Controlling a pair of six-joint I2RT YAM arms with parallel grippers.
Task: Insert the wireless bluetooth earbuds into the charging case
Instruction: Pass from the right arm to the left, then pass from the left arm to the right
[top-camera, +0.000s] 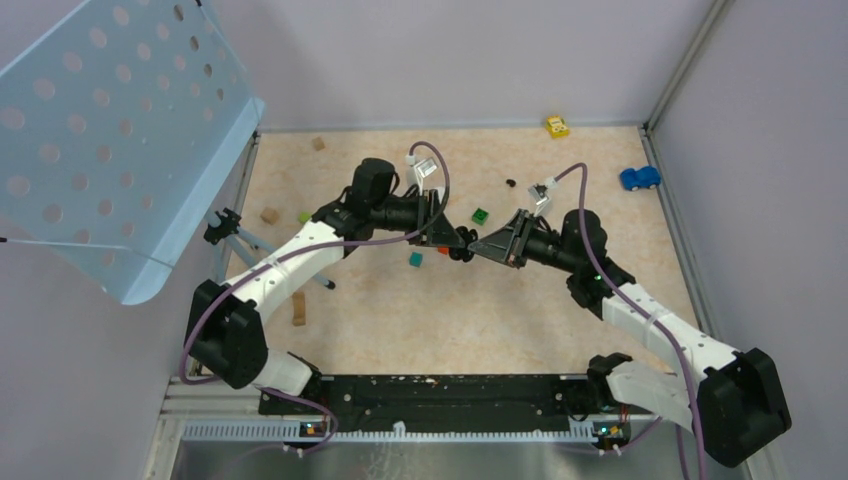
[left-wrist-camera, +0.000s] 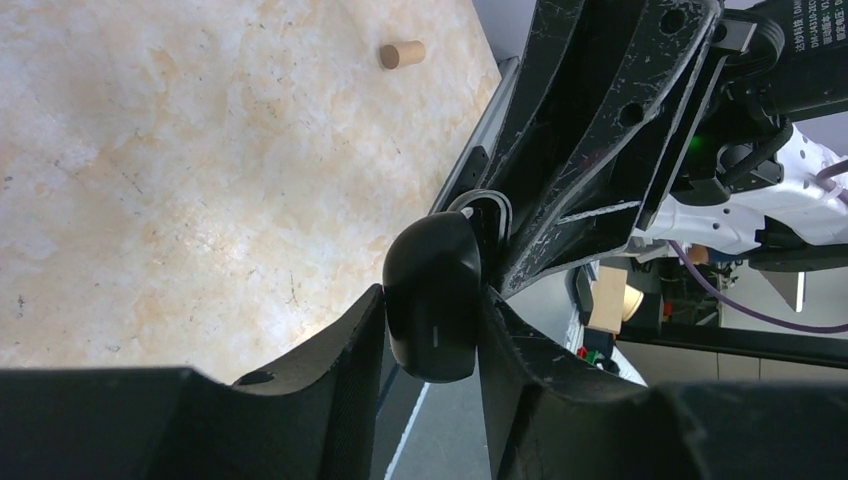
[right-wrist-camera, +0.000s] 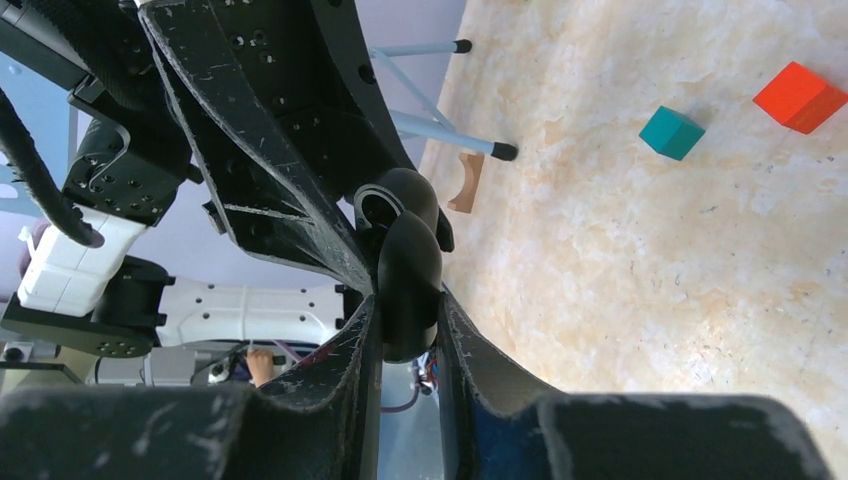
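Both grippers meet above the middle of the table on one black, rounded charging case (top-camera: 462, 246). In the left wrist view the case (left-wrist-camera: 432, 300) sits between the fingers of my left gripper (left-wrist-camera: 434, 298), touched on both sides. From the other side my right gripper (right-wrist-camera: 408, 300) is shut on the same case (right-wrist-camera: 408, 260), whose lid stands open beyond its fingertips. A tiny black object (top-camera: 510, 182), possibly one of the earbuds, lies on the table behind the grippers. Whether a bud sits inside the case is hidden.
Teal (top-camera: 415, 259) and green (top-camera: 481, 215) cubes lie near the grippers, and a red cube (right-wrist-camera: 798, 97) shows in the right wrist view. A yellow toy car (top-camera: 557, 126) and a blue toy car (top-camera: 639, 178) are at the back right. Wooden blocks (top-camera: 269, 214), a small tripod (top-camera: 225, 228) and a perforated blue panel (top-camera: 110, 130) stand left.
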